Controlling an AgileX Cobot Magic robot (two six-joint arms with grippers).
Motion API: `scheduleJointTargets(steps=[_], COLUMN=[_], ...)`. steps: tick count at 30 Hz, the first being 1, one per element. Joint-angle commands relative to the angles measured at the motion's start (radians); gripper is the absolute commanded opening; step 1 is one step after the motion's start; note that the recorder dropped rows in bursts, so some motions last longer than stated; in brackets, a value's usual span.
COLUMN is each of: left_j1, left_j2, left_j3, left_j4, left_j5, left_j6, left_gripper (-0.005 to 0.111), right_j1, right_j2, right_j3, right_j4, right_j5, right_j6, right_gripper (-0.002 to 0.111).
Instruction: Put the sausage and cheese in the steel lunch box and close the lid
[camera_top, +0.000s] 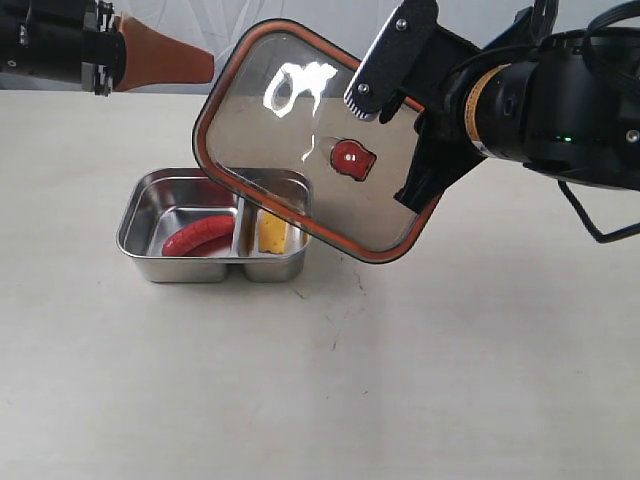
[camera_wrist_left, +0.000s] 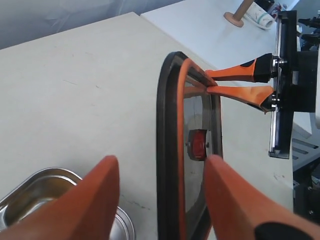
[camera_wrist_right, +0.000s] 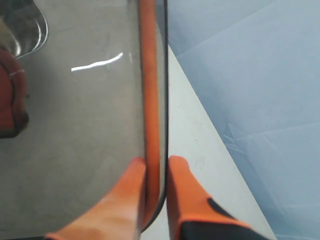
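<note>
The steel lunch box (camera_top: 135, 215) stands open on the table. The red sausage (camera_top: 197, 237) lies in its larger compartment and the yellow cheese (camera_top: 272, 236) in the smaller one. The dark lid (camera_top: 300, 130) with its orange seal and red valve tab (camera_top: 351, 158) hangs tilted in the air over the box's right end. My right gripper (camera_top: 385, 110) is shut on the lid's far edge, and its fingers (camera_wrist_right: 182, 185) pinch the rim (camera_wrist_right: 149, 75). My left gripper (camera_top: 165, 55) is raised at the back left, open and empty (camera_wrist_left: 161, 162), with the lid (camera_wrist_left: 170, 150) seen beyond it.
The pale table (camera_top: 400, 380) stretches wide in front of and to the right of the box. A corner of the box (camera_wrist_left: 30, 195) shows below the left fingers. A pale blue surface (camera_wrist_right: 260, 75) lies beyond the table's edge.
</note>
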Motion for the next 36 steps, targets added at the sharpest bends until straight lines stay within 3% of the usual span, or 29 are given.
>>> scheduleJointTargets(steps=[1,34,36], left_j1=[-0.029,-0.038,-0.038], left_j2=[0.016,0.046,0.046], left_j3=[-0.004,-0.004,-0.004], left_j4=[-0.004,-0.005,-0.005], left_j5=[0.01,0.01,0.01], left_j6=[0.006,0.039,0.044], left_gripper=[0.051,0.05,0.043], right_j1=[0.0,0.0,0.0], right_j2=[-0.01,-0.01,-0.01], right_j3=[-0.005,-0.005,-0.005], right_j4=[-0.008,-0.01,-0.01], right_j5=[-0.004,-0.091,-0.1], right_j6=[0.007,0.007,0.007], right_gripper=[-0.001,-0.001,-0.001])
